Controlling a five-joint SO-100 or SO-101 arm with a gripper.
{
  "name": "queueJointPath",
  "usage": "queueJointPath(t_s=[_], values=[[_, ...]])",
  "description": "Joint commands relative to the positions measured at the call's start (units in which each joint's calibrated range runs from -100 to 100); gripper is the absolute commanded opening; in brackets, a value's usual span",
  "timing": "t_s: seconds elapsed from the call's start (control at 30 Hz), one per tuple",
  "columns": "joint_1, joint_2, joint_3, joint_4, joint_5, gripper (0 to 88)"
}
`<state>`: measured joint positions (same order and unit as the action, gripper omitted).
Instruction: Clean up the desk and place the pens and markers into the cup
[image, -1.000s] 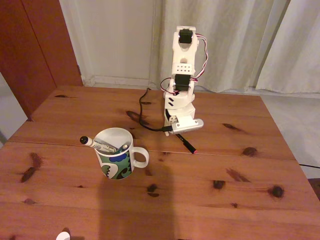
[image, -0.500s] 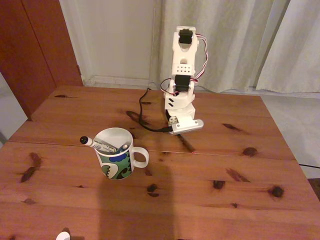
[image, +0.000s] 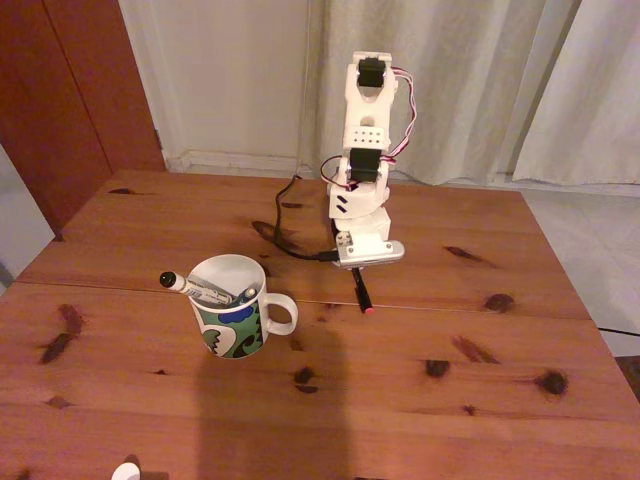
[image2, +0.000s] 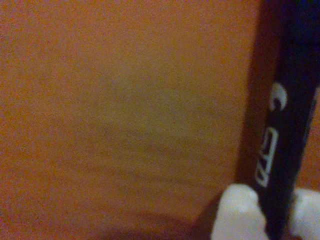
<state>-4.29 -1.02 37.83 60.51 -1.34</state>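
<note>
In the fixed view my gripper (image: 356, 268) hangs low over the middle of the desk (image: 150, 400), shut on a black pen (image: 362, 293). The pen slants toward the camera, and its pink-red tip is close to the desk seam. The wrist view shows the same black pen (image2: 282, 125) with white lettering, running up the right side. It is pinched between my white fingers (image2: 232, 212) over blurred wood. The cup (image: 228, 330) stands to the left of the gripper. A black-capped white marker (image: 180, 284) leans out over its rim, and a teal pen (image: 243, 296) stands inside it.
A black cable (image: 285, 235) curls on the desk left of the arm's base. A small white object (image: 125, 472) lies at the front edge. A wooden door stands at the back left, and curtains hang behind the arm.
The gripper has turned slightly. The black pen swung with it, and its pink-red tip moved left and toward the camera.
</note>
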Motion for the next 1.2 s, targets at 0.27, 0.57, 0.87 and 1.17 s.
queueJointPath(t_s=[0.27, 0.57, 0.87, 1.17], values=[[0.15, -20.21, -5.64, -2.84, -10.23, 0.9], [2.96, -28.23, -4.83, -17.46, -15.05, 0.9], [9.16, -29.06, -4.83, -29.07, -15.00, 0.9], [17.60, -25.26, -5.19, -37.93, -15.00, 0.9]])
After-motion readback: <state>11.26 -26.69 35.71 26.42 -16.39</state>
